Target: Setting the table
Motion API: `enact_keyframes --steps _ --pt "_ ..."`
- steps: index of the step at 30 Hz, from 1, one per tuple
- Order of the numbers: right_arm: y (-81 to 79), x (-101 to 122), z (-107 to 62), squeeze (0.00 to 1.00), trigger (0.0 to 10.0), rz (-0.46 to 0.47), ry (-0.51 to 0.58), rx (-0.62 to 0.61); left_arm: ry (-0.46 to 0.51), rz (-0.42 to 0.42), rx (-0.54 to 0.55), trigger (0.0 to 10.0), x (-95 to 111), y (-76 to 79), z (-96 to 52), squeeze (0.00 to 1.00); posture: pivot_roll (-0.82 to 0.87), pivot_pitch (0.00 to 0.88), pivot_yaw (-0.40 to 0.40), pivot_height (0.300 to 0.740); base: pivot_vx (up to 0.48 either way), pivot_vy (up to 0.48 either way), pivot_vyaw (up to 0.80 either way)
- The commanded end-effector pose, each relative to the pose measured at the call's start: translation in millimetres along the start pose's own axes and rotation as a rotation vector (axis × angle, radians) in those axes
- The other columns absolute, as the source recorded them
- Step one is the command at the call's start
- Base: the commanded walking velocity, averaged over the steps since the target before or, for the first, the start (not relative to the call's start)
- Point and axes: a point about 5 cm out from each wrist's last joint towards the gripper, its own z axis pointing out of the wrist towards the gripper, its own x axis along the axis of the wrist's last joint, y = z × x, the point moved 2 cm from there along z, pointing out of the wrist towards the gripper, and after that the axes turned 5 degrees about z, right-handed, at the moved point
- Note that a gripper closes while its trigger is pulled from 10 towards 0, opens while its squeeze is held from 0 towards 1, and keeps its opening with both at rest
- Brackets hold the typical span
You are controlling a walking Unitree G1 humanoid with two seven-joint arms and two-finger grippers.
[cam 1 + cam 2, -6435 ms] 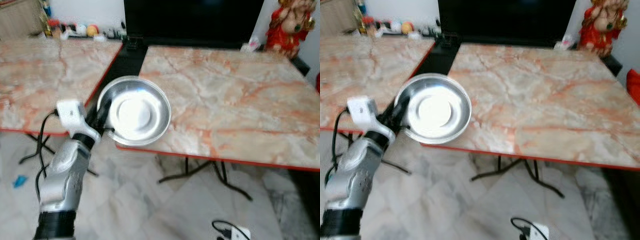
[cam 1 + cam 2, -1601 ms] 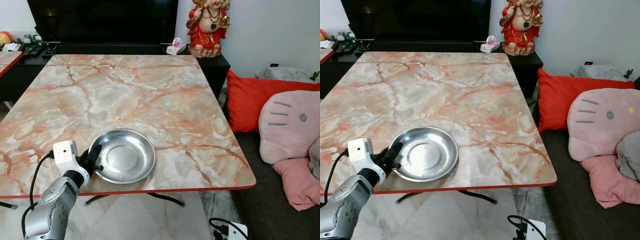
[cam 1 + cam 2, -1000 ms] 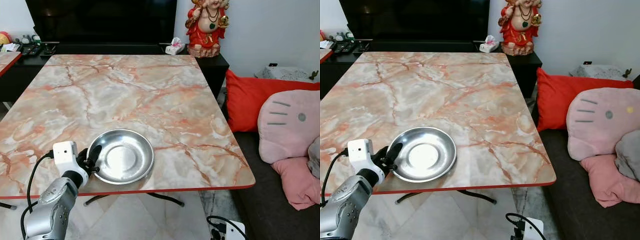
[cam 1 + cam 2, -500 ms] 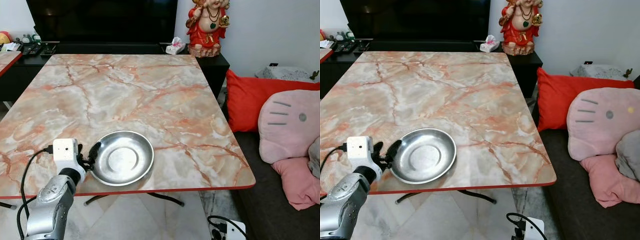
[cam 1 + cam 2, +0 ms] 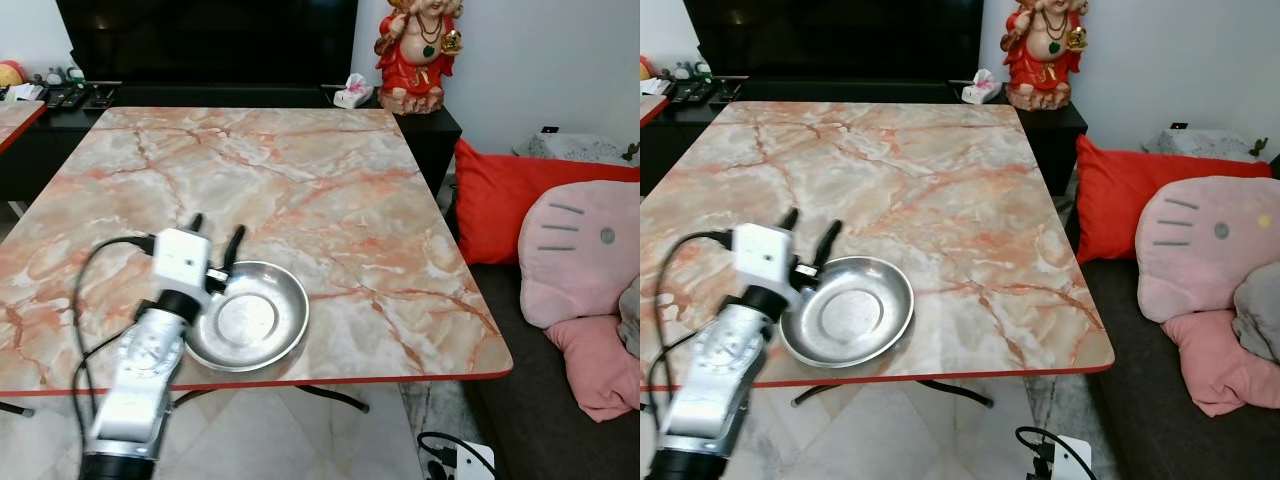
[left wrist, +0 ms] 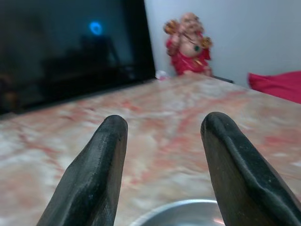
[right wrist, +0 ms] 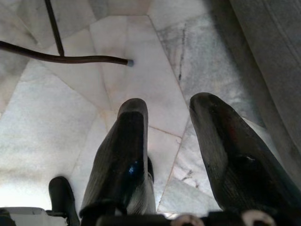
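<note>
Item, steel plate (image 5: 250,317): lies flat on the marble table (image 5: 300,190), near the middle of the table's front edge, a little in from the red rim; empty, upright, nothing stacked on it. Item, my left gripper (image 5: 214,238): raised above the plate's far-left rim, fingers spread apart with nothing between them, pointing across the table toward the dark television (image 5: 205,40); its silver arm crosses the table edge from below. Item, my right gripper (image 7: 169,141): hangs at my side over the tiled floor (image 7: 136,61), fingers parted and empty. Progress, as I judge it: one plate is placed and released, so the first piece of the setting is down; the rest of the tabletop carries no cups, cutlery or further dishes, so most of the setting looks to be left. Bystanders: a red statue (image 5: 418,55) on the black stand behind the table, a red cushion (image 5: 495,200) and a pink one (image 5: 580,250) to the right. Differences between views: the head views give the whole layout, plate against table edge and arm over it; the left wrist view adds the clear gap between my two fingers (image 6: 94,179) and a sliver of the plate's rim just beneath them, with the statue far ahead; the right wrist view adds the floor and a dark table leg (image 7: 66,59).
</note>
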Motion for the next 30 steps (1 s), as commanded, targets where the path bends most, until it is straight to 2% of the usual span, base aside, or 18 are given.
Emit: enact_keyframes --steps 1,5,10,19,30 --pt "-0.4 -0.4 -0.6 0.00 10.0 0.011 0.008 -0.009 0.008 -0.003 -0.016 10.0 0.4 4.5 4.5 0.00 0.12 0.000 -0.027 0.740 0.000 0.000 0.00" --pt "-4.2 -1.8 -0.8 0.00 10.0 0.024 0.006 -0.013 0.013 -0.001 -0.046 10.0 1.2 7.8 8.8 0.00 0.12 0.000 -0.003 0.740 0.000 0.000 0.00" --pt "-8.9 -2.6 -1.0 0.00 10.0 0.041 0.009 -0.013 0.007 0.002 -0.048 10.0 -2.4 2.7 12.6 0.00 0.10 0.000 0.013 0.740 0.000 0.000 0.00" --pt "1.5 -3.5 -1.9 0.00 10.0 0.044 0.004 -0.035 -0.019 -0.026 -0.015 10.0 -9.9 1.5 11.5 0.00 0.11 0.000 0.006 0.740 0.000 0.000 0.00" --pt "-0.2 -2.8 -1.4 0.00 10.0 0.018 -0.002 0.006 -0.036 -0.035 0.031 10.0 -13.3 -3.9 4.1 0.00 0.12 0.000 -0.012 0.740 0.000 0.347 0.04"
